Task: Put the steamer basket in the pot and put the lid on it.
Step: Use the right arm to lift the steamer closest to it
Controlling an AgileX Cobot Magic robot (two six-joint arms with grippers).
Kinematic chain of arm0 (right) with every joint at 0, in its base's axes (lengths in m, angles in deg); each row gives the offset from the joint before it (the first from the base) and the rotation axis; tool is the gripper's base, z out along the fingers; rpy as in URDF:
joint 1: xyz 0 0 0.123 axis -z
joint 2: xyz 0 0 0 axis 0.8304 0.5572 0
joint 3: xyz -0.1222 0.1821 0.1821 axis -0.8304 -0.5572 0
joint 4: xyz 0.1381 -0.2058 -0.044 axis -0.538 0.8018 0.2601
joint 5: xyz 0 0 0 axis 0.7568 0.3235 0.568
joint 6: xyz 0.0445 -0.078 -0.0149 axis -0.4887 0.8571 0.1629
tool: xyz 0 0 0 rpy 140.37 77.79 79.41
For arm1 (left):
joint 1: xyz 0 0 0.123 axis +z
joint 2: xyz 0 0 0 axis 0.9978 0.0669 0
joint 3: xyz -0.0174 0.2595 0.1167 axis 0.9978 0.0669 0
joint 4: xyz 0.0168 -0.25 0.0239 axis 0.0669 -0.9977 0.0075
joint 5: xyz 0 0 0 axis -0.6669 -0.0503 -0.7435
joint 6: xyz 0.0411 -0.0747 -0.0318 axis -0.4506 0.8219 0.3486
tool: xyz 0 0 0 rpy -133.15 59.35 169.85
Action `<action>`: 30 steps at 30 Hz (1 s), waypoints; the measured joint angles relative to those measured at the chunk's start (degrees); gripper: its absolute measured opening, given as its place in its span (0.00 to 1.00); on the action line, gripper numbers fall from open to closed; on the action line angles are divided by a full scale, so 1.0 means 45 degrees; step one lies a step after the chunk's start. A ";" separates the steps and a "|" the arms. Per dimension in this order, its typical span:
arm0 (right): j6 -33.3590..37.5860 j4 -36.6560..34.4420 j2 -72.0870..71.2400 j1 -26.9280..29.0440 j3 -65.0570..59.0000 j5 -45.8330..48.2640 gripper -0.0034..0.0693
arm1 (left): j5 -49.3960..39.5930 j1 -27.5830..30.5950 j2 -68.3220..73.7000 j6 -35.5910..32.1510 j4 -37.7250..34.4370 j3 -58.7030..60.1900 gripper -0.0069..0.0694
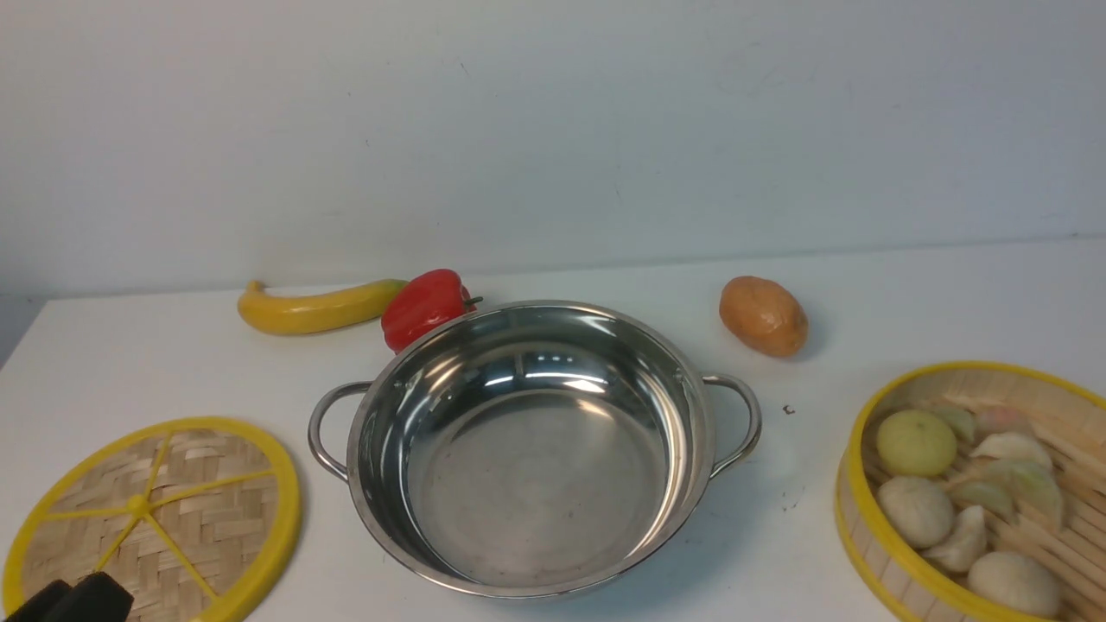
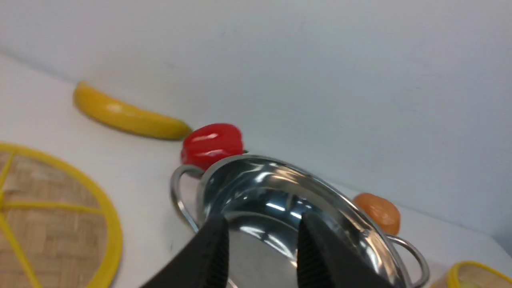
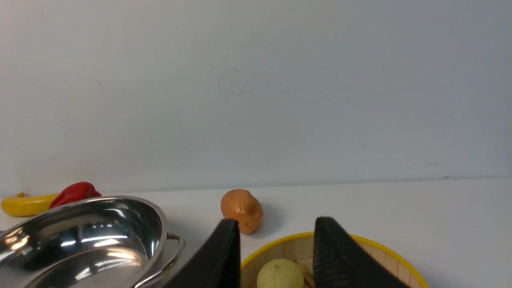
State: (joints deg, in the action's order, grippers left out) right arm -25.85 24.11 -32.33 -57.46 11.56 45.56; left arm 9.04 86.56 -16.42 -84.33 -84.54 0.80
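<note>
The shiny steel pot [image 1: 527,484] stands empty in the middle of the table, its looped handles to left and right. The lid [image 1: 199,510], a flat woven disc with yellow rim and spokes, lies to the pot's left. The steamer basket [image 1: 864,415] sits at the right, holding pale buns and dumplings. My left gripper [image 1: 69,596] hovers over the lid's near edge; in the left wrist view it [image 2: 263,218] is open and empty, with the pot [image 2: 280,188] beyond it. My right gripper [image 3: 279,222] is open and empty just short of the steamer basket [image 3: 280,240], on its near side.
A yellow banana [image 1: 315,308] and a red pepper [image 1: 428,307] lie behind the pot on the left, the pepper close to its rim. A brown potato [image 1: 763,315] sits behind on the right. A pale wall closes off the table's back.
</note>
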 joint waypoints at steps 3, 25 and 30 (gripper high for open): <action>0.0753 0.0000 0.0000 0.0000 0.0000 0.0120 0.38 | -0.1748 0.0000 0.1019 -0.0832 0.0519 -0.1343 0.40; 0.1373 0.2648 0.7924 -0.0014 0.4544 0.5241 0.38 | -0.4148 0.0000 0.4585 -0.1311 0.6334 -0.3632 0.71; -0.0129 0.4357 1.0900 -0.0014 0.6406 0.7059 0.38 | -0.3934 0.0000 0.4585 -0.1311 0.6641 -0.3632 0.71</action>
State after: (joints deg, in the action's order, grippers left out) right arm -26.43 43.72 16.71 -57.52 40.38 77.33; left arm -8.66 86.56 4.22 -90.23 -54.66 -15.54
